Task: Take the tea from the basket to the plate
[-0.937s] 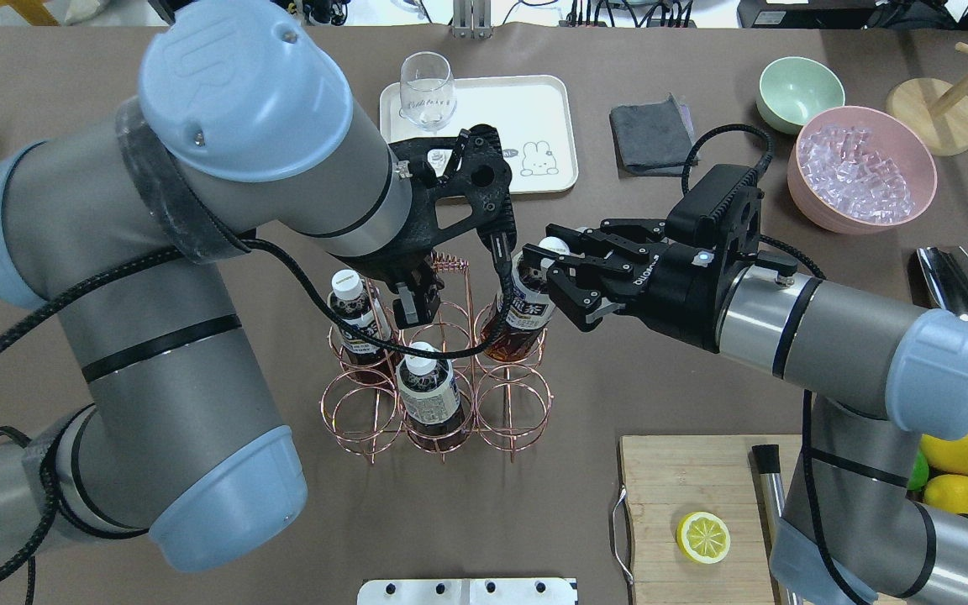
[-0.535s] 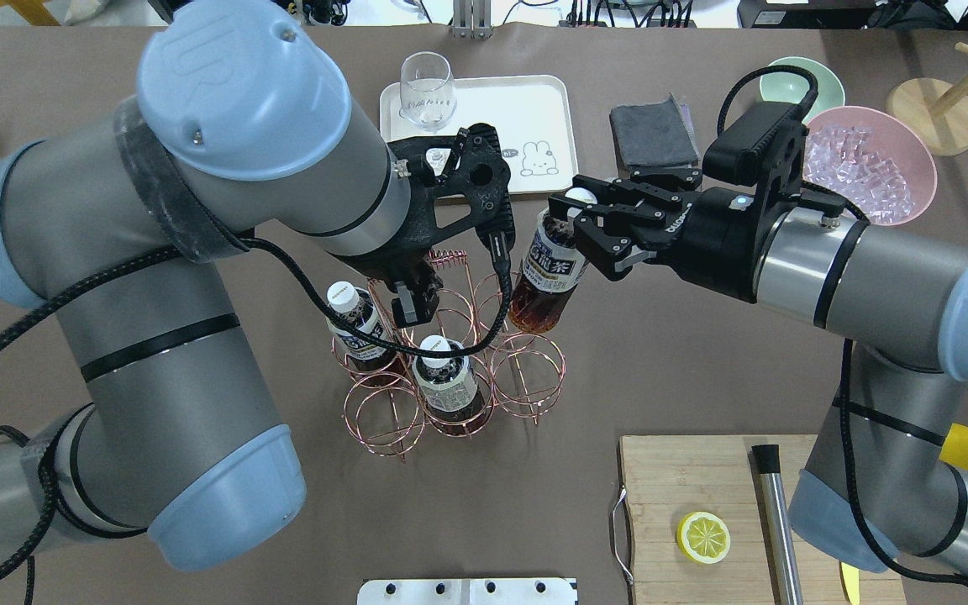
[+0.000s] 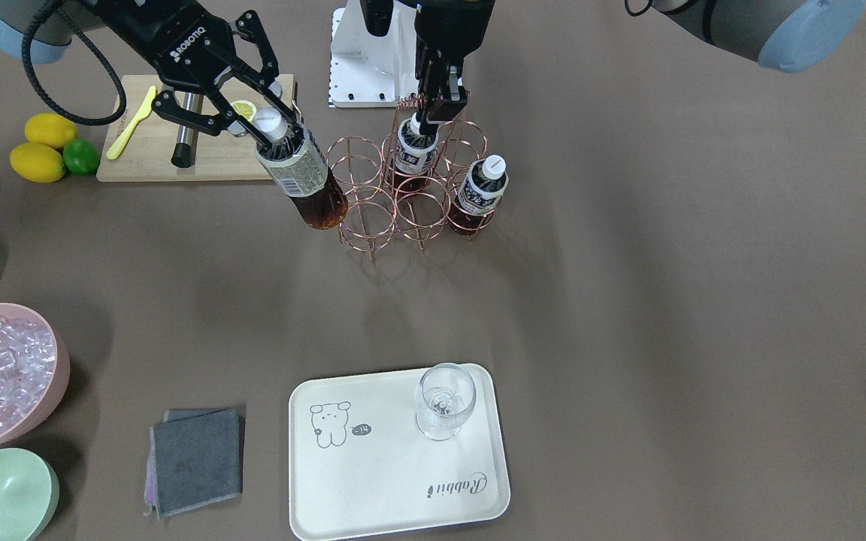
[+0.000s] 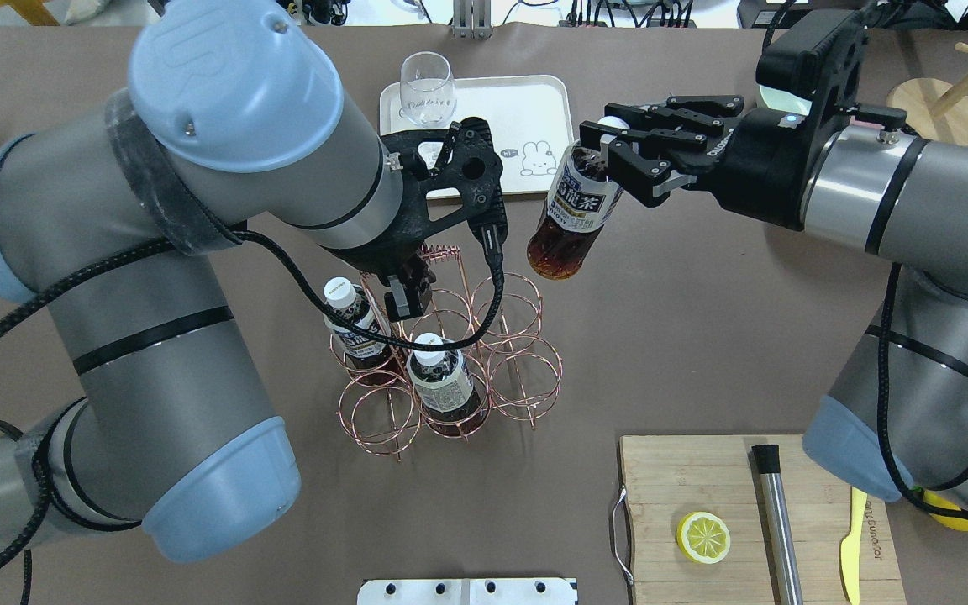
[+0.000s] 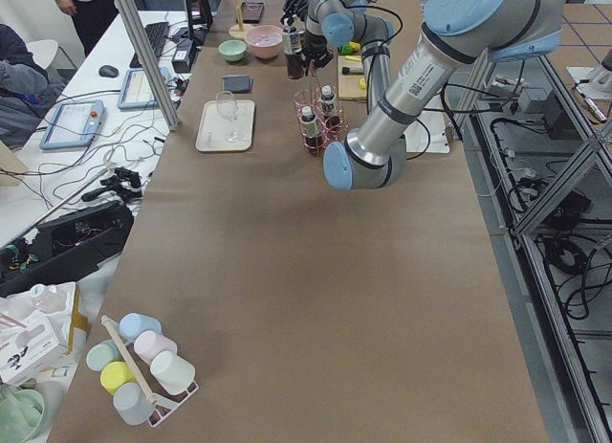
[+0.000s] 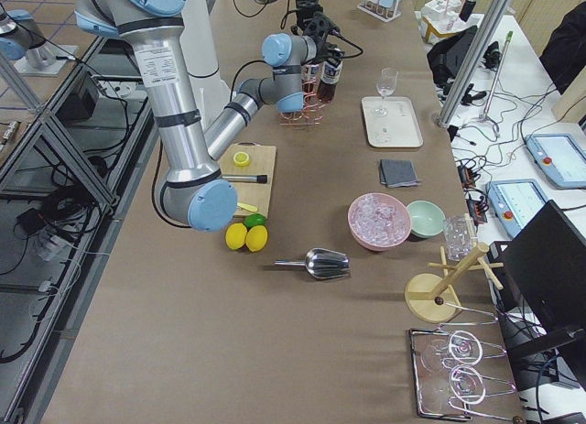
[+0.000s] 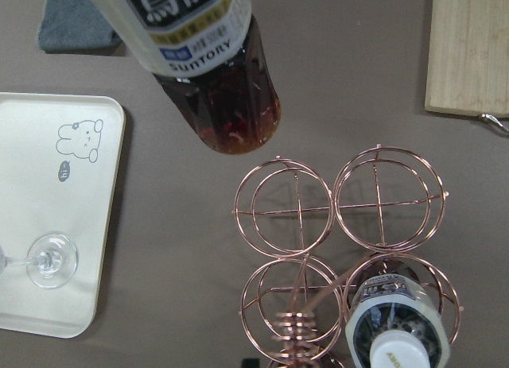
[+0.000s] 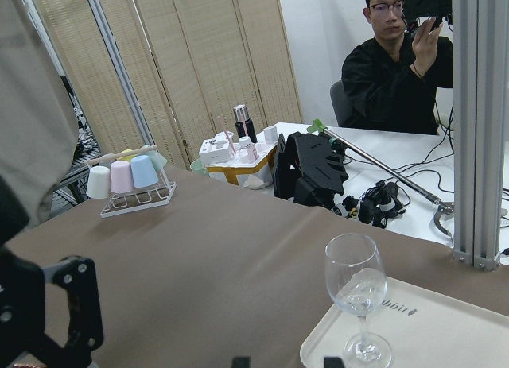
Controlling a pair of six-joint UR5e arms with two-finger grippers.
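Tea (image 7: 208, 98): tilted, dark base toward the basket (image 7: 332, 201), outside every ring. Basket: four rings visible, three empty. The lower-right ring holds a second bottle (image 7: 394, 336), white cap up. Plate (image 7: 48, 185): at the left edge, bear drawing uppermost, stemmed glass (image 7: 49, 261) standing on it. Grey cloth (image 7: 75, 26) top left. Wooden cutting board (image 7: 469, 50) top right. Brown table (image 7: 358, 90) beneath all.

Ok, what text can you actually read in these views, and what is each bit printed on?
"SUNTORY": label of the tea held in the right claw; the large Chinese characters above it are cut off in the left wrist view.
"ROBOTIQ": body of the right claw.
"Rabbit": the plate.
Labels of the two bottles in the basket: too small to read.
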